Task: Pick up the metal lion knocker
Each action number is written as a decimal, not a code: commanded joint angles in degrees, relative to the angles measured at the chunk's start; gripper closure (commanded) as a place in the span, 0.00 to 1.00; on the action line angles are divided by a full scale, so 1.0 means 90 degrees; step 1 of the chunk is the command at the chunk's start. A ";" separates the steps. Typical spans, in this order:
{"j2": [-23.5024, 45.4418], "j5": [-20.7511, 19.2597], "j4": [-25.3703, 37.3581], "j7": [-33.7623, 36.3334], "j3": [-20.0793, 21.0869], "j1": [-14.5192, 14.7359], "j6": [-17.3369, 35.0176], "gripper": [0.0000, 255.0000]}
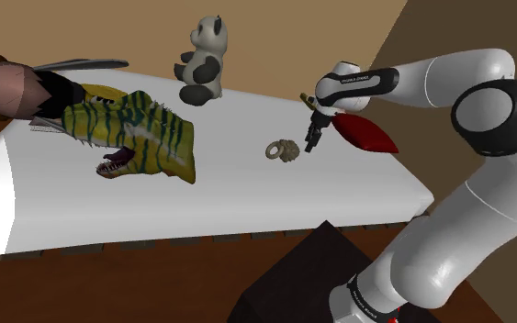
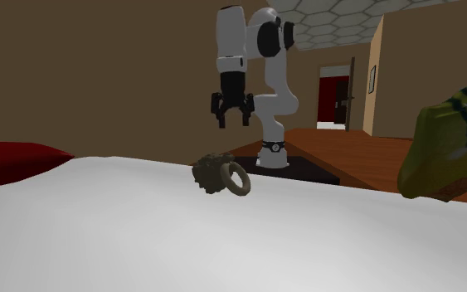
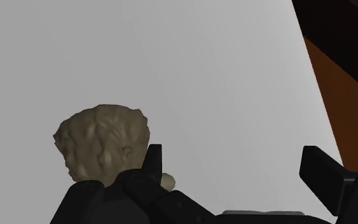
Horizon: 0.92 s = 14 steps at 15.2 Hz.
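Note:
The lion knocker (image 1: 283, 150) is a dull tan-brown lion head with a ring, lying on the white bed (image 1: 247, 197). In the second exterior view the lion knocker (image 2: 221, 175) shows its ring toward the camera. My black gripper (image 1: 312, 138) hangs open just above the bed, a little to the shoulder view's right of the knocker and not touching it. Seen from the second exterior view, the gripper (image 2: 232, 116) is raised above and behind the knocker. Through the wrist view the knocker (image 3: 104, 143) lies beside one of the fingers (image 3: 153, 159), outside the gap.
A green striped dinosaur toy (image 1: 137, 136), a panda plush (image 1: 203, 62) and a brown round object (image 1: 6, 89) sit on the bed toward the shoulder view's left. A red pillow (image 1: 366, 133) lies behind the gripper. The bed's near edge (image 1: 210, 240) drops to a wooden floor.

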 commanded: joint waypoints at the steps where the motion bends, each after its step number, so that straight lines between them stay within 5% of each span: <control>1: 0.0588 0.0370 0.0472 -0.0637 -0.0031 -0.0048 0.0083 0.00; 9: 0.2679 0.1497 0.2595 -0.2534 0.0411 -0.0726 0.0013 0.00; 14: 0.2833 0.1592 0.2465 -0.2604 0.0471 -0.0763 0.0282 0.00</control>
